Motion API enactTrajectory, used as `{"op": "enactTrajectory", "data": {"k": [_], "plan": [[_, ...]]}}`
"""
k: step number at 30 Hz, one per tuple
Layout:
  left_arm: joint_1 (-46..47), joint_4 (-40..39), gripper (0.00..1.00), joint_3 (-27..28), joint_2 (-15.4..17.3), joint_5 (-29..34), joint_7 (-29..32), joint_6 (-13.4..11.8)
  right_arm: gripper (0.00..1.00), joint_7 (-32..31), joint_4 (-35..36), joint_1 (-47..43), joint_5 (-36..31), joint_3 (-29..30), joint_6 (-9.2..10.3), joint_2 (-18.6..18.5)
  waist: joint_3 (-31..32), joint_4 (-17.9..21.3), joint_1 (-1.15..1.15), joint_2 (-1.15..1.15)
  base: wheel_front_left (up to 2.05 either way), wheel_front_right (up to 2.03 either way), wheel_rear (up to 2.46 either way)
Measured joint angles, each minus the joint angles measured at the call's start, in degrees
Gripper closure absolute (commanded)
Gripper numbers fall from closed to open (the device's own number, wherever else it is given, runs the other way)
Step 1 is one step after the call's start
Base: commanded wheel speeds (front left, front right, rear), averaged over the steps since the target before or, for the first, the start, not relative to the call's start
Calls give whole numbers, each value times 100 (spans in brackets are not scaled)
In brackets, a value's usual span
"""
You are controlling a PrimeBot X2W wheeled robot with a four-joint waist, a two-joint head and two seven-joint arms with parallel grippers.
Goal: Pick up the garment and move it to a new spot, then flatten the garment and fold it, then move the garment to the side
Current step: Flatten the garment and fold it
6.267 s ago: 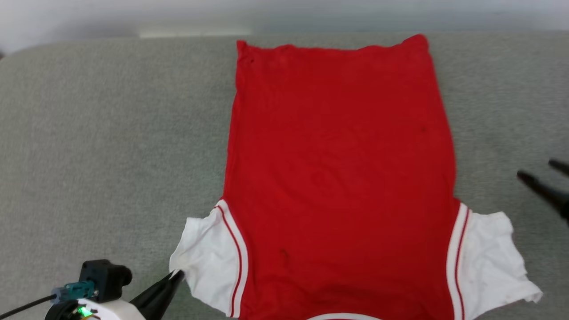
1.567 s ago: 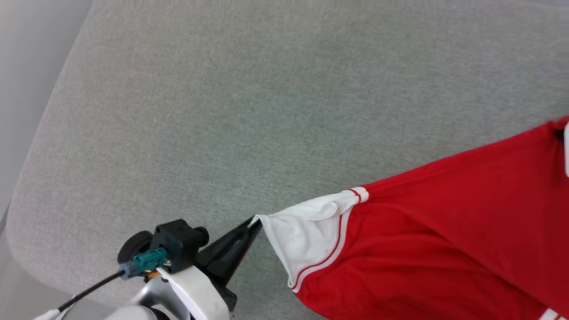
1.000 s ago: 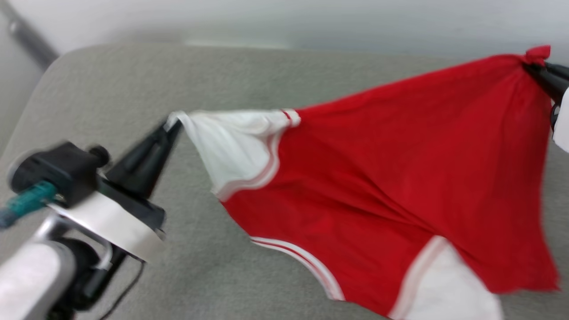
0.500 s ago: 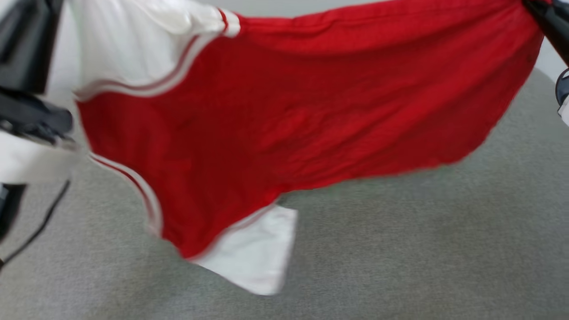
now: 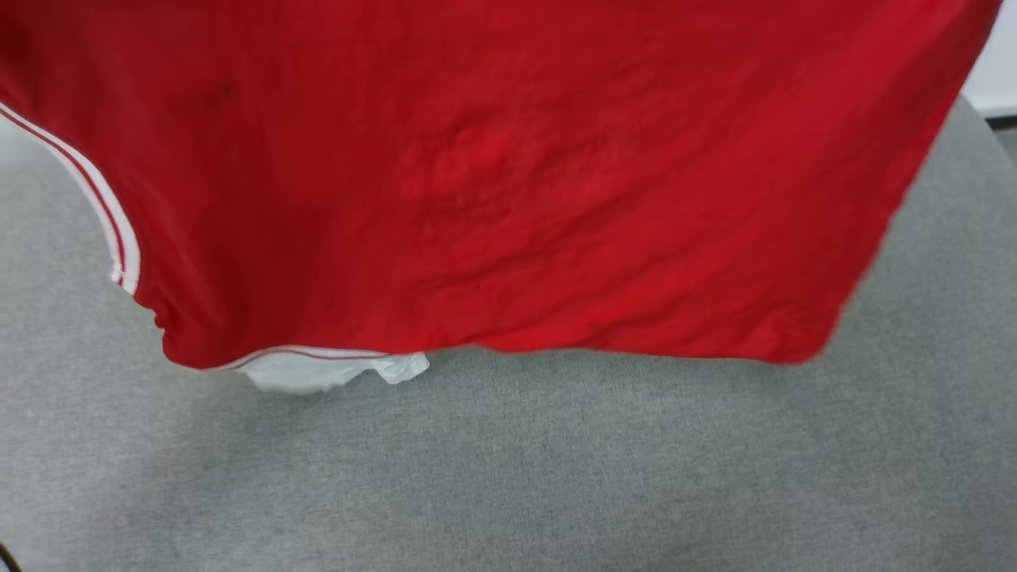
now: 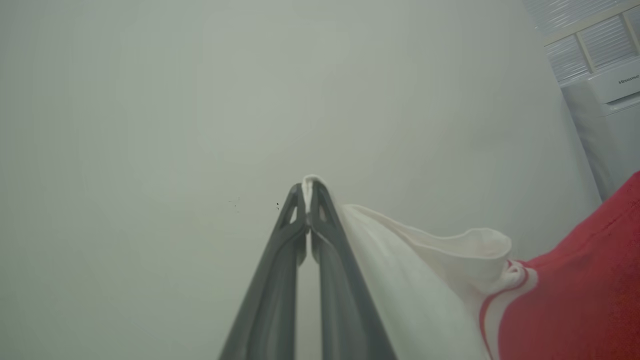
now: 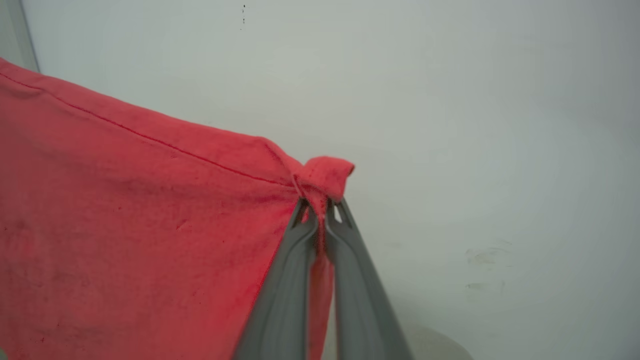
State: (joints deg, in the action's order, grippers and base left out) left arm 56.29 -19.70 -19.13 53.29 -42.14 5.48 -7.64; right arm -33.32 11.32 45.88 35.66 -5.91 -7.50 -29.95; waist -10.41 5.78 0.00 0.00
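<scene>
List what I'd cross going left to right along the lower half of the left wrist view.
Bare wall → left pincer, shut on the sleeve tip → garment's white sleeve → garment's red body.

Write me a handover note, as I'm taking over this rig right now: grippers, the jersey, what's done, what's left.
Grippers: the left gripper is shut on the tip of one white sleeve; the right gripper is shut on a red hem corner.
Things: the red jersey hangs spread between both grippers above the grey fabric surface. Its other sleeve dangles lowest; whether it touches the surface is unclear.
Done: pickup.
Left: lay it at the new spot, flatten, fold, move it aside.
</scene>
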Motion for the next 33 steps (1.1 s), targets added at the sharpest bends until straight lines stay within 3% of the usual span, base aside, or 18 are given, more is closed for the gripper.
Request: {"op": "enactTrajectory", "data": {"k": [3,11,17,23,28,33], "plan": [[526,287,100,-46,-87,127,31,116,100,67,-30,221,-66,113,0,24,-205,19,0,0,0,0,0],[2267,1646,100,-318,-563,495,-78,719,100,432,-563,1371,-413,-25,-1,-169,-1029,26,0,0,0,0,0],[3900,3017,100,-478,-1047,877,-334,1076,100,832,-1341,2663,-790,-356,-1,-256,-1776,-14,1,0,0,0,0],[5178,4388,100,-498,-1603,1028,-848,1209,100,1437,-2334,3838,-1262,-602,-4,-212,-2454,-92,1,0,0,0,0],[5664,5144,100,-555,-2009,1071,-1403,1270,100,2001,-3075,4481,-1549,-682,-3,-145,-2906,-241,1,0,0,0,0],[5301,5581,100,-725,-2307,1061,-1863,1372,100,2558,-3667,4451,-1745,-914,-3,3,-3140,-524,1,0,0,0,0]]}}
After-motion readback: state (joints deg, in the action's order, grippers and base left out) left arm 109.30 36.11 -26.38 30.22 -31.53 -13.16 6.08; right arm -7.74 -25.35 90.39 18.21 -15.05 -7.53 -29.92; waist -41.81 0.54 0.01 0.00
